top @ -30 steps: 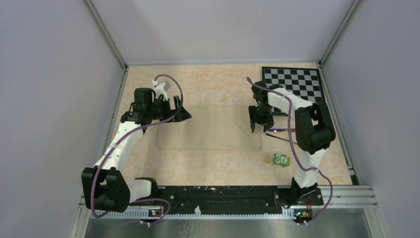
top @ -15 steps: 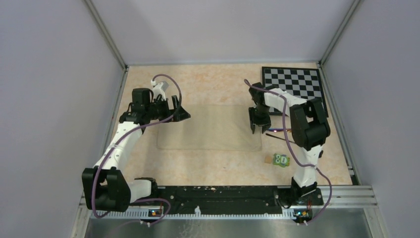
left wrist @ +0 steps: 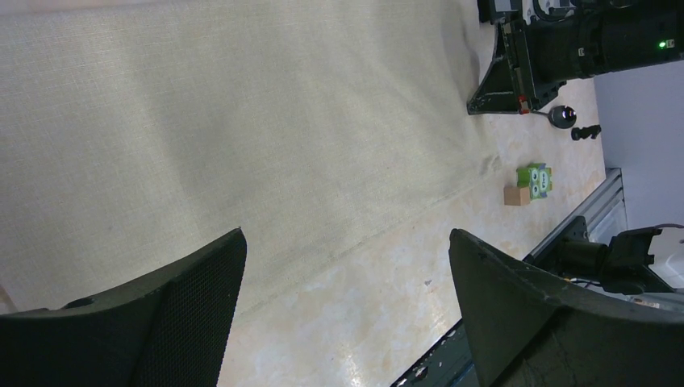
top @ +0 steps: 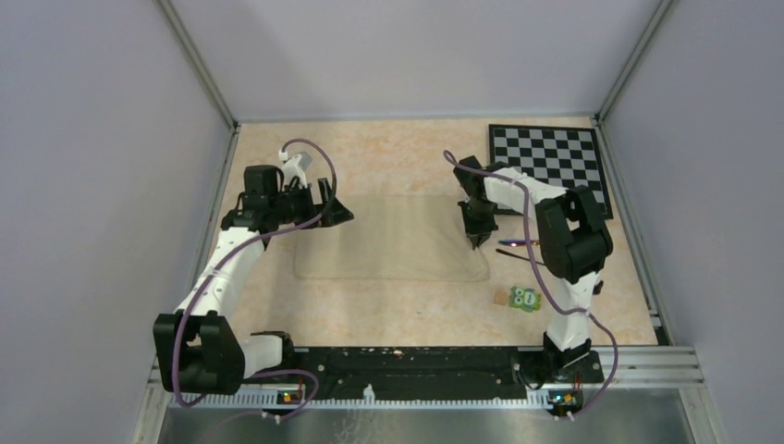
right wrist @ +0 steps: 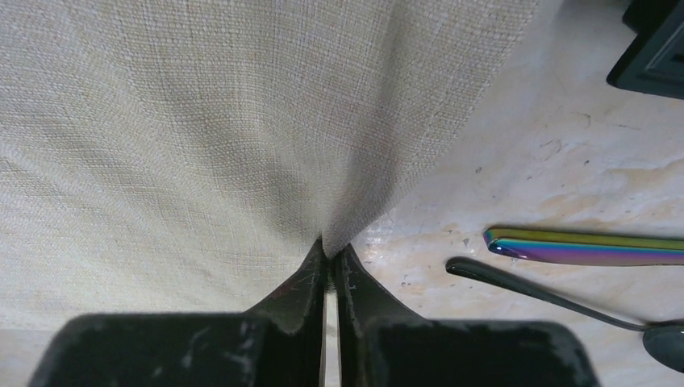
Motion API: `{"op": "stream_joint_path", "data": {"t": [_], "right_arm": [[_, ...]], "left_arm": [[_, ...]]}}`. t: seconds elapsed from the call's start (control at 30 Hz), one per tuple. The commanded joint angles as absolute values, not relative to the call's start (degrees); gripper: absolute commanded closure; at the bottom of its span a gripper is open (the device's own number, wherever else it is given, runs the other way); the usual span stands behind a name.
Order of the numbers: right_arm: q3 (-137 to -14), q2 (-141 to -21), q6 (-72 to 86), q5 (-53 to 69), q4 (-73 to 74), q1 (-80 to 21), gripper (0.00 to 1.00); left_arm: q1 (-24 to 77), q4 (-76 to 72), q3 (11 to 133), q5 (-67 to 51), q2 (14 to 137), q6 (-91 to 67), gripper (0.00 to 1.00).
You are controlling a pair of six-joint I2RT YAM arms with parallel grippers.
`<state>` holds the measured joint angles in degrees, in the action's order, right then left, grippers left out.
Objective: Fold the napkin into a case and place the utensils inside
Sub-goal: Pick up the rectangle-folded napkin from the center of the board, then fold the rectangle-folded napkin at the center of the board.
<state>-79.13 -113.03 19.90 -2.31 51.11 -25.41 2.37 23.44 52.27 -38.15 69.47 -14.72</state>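
Note:
The beige napkin [top: 388,239] lies spread flat in the middle of the table, and no case is in view. My right gripper [top: 478,239] is at its right edge, shut on a raised pinch of the cloth [right wrist: 355,201]; the jaws [right wrist: 331,246] meet on that fold. Just right of it lie the utensils [top: 518,246]: a rainbow-tinted handle [right wrist: 581,246] and a dark thin one [right wrist: 548,294] on the bare tabletop. My left gripper [top: 342,215] is open above the napkin's left end [left wrist: 242,121]. One finger is over cloth, the other over table, and nothing is between them.
A black-and-white chessboard [top: 550,157] fills the far right corner. A green block with white dots [top: 527,298] and a small tan block [top: 500,298] sit near the napkin's front right corner. A tiny black knob [left wrist: 562,116] lies beside the right arm. Walls enclose the table.
My right gripper has gone from open to shut, pinching the napkin's right edge, and its arm has shifted slightly towards the far left. The left arm has stayed put.

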Motion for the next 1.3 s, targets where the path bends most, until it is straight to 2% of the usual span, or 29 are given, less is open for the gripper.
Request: {"op": "stream_joint_path", "data": {"t": [0.0, 0.1, 0.17, 0.5, 0.83, 1.03, 1.27], "right_arm": [[-77.88, -112.1, 16.5, -6.77, 43.34, -26.76, 1.0], [-79.3, -109.02, 15.21, -10.58, 44.55, -27.12, 1.0], [-79.23, -106.99, 11.89, -8.94, 44.71, -27.26, 1.0], [-78.75, -100.89, 3.87, -25.46, 48.38, -26.4, 1.0], [-80.16, -99.88, -5.39, -33.29, 48.74, -24.87, 1.0], [-84.25, -101.83, -4.71, -29.63, 50.32, -31.96, 1.0], [-88.66, -103.59, 6.62, -8.43, 46.5, -41.44, 1.0]], "left_arm": [[1.83, 20.85, 51.77, -39.29, 68.49, -14.23, 0.01], [1.65, 20.87, 51.68, -39.31, 69.0, -14.32, 0.01], [1.59, 20.8, 51.61, -39.29, 69.37, -14.4, 0.01], [1.55, 20.4, 51.03, -38.96, 71.2, -15.35, 0.01], [1.56, 20.36, 50.81, -37.36, 70.58, -15.61, 0.01], [1.29, 20.37, 50.63, -35.27, 69.27, -15.63, 0.01], [0.36, 20.64, 50.67, -34.23, 68.73, -16.49, 0.01]]}}
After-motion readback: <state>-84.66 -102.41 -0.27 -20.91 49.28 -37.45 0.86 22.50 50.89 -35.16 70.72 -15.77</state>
